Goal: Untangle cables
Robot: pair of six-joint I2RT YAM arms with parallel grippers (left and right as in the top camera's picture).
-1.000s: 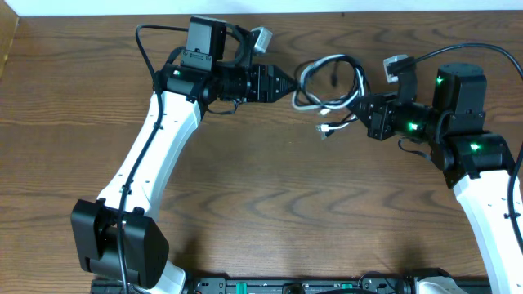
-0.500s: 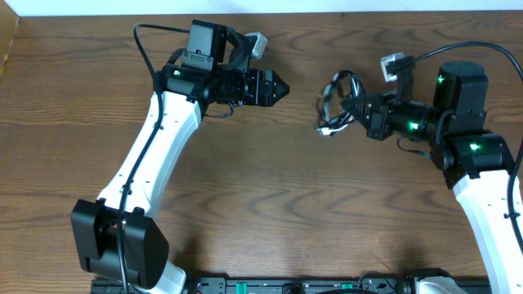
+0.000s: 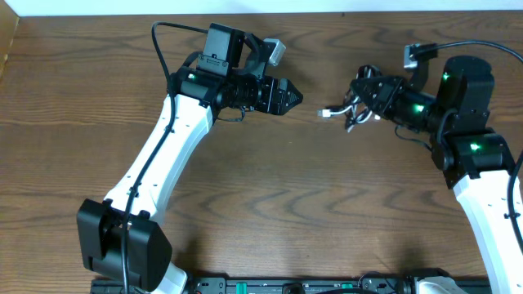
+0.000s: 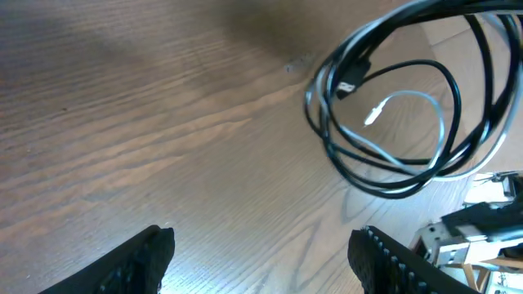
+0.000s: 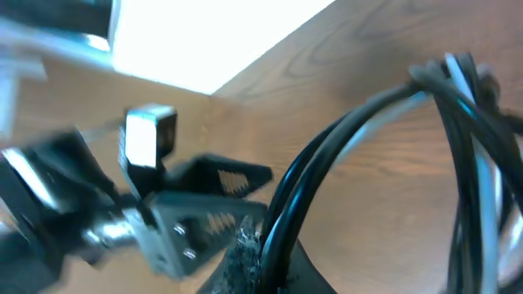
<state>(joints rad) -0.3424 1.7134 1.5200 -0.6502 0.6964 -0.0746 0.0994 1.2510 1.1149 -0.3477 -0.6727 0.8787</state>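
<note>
The cables [image 3: 353,104] are a small bundle of thin black and white cords, bunched at my right gripper [image 3: 369,96], which is shut on them. A white plug end [image 3: 324,113] sticks out to the left. In the right wrist view the cords [image 5: 323,163] run up out of the closed jaws [image 5: 270,249]. My left gripper [image 3: 296,96] stands open just left of the bundle, apart from it. The left wrist view shows the cables [image 4: 350,85] hanging as a loop over the table beyond the open fingers [image 4: 147,253], with nothing between them.
Wooden table [image 3: 270,204] under both arms. The thick black robot cord [image 3: 482,47] arcs over the right arm, another [image 3: 163,41] over the left. A pale wall runs along the table's far edge [image 3: 327,8].
The cables were stretched between both grippers; now they hang bunched from the right gripper alone, drawn right. The left gripper has let go and opened wider.
</note>
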